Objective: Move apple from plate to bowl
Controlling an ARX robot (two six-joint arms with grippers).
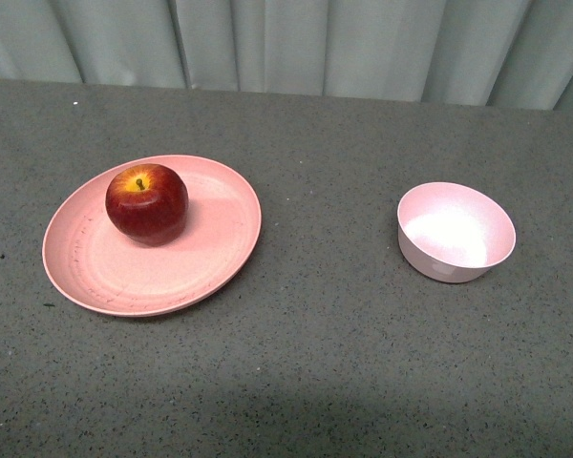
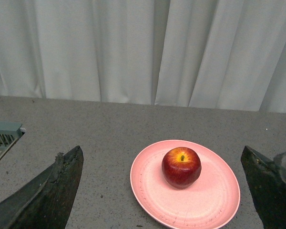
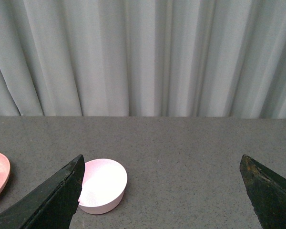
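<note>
Apple [image 1: 146, 202] lies untouched by either claw: left claw [image 2: 161, 149] and right claw [image 3: 161, 156] both gape wide, empty. It rests on the plate [image 1: 172, 272] toward the table's [image 1: 315, 372] left edge, with the bowl [image 1: 439, 262] well apart, toward the right edge.

The left gripper [image 2: 161, 149] had two dark, wedge-shaped fingers [image 2: 47, 198] that tapered to blunt points. Their surface was rough and pitted, a dull black with a brownish cast along the edges and crumbly wear near the tips. The right gripper [image 3: 161, 156] had fingers [image 3: 50, 200] of the same wedge shape, smoother and blacker, one of them scuffed brown at its tip
</note>
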